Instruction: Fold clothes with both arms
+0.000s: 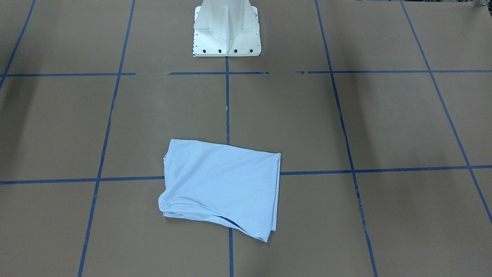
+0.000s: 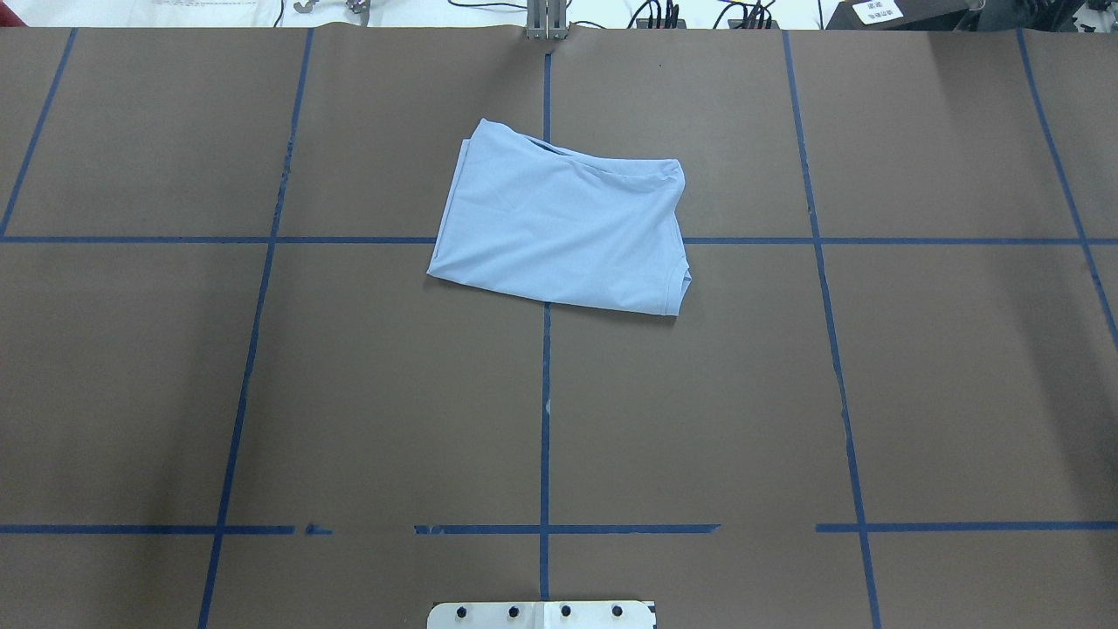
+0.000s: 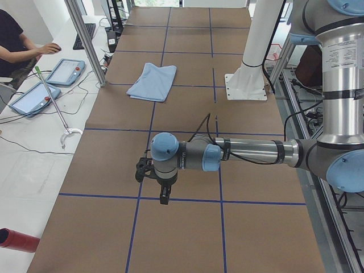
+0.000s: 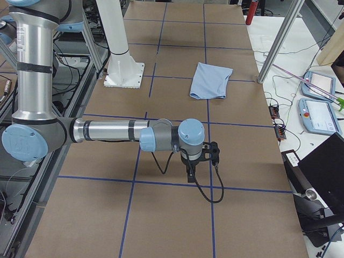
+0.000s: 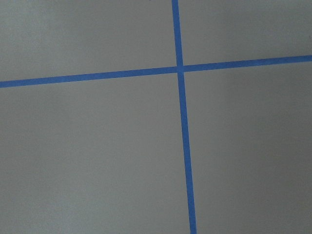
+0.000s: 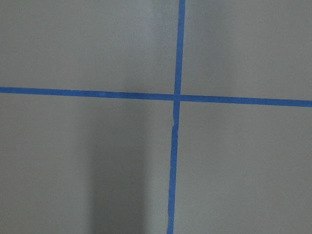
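The clothes are one light blue T-shirt point(image 2: 559, 231), folded into a rough rectangle and lying flat on the brown table, far from the robot's base; it also shows in the front view point(image 1: 221, 188) and both side views point(image 3: 152, 81) point(image 4: 210, 80). Nothing touches it. My left arm's gripper point(image 3: 164, 196) hangs over bare table towards the table's left end, well away from the shirt. My right arm's gripper point(image 4: 191, 174) hangs likewise towards the right end. Only the side views show these grippers, so I cannot tell whether they are open or shut. Both wrist views show only table and blue tape.
The white pedestal base point(image 1: 226, 34) stands at the robot's side of the table. Blue tape lines point(image 2: 545, 393) grid the brown surface. A person point(image 3: 14, 42) sits beside tablets point(image 3: 65, 72) past the far edge. A metal post point(image 3: 85, 40) and a red cylinder point(image 3: 17, 240) stand there.
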`<state>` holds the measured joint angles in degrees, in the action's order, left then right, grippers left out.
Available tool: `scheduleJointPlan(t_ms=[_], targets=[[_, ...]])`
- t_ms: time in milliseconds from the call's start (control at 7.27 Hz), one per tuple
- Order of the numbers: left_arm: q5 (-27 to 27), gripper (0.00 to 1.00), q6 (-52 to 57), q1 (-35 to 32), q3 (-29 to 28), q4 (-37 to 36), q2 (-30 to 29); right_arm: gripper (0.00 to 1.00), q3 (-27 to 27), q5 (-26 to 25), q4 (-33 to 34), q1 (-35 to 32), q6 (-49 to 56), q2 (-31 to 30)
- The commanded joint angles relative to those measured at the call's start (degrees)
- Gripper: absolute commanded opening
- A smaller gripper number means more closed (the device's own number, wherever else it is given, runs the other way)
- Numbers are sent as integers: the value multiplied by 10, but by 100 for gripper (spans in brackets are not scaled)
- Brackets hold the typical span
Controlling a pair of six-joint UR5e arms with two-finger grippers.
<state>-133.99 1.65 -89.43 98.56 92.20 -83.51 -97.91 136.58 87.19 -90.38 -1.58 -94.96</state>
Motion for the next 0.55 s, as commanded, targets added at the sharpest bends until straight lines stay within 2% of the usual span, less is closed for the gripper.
scheduleJointPlan(t_ms=[0,413], targets=[[0,100,-12,0,-19,0,-31,100,0,0,0,0,0,1],[0,100,-25,0,-21,2,-38,100,-1,0,0,0,0,1]])
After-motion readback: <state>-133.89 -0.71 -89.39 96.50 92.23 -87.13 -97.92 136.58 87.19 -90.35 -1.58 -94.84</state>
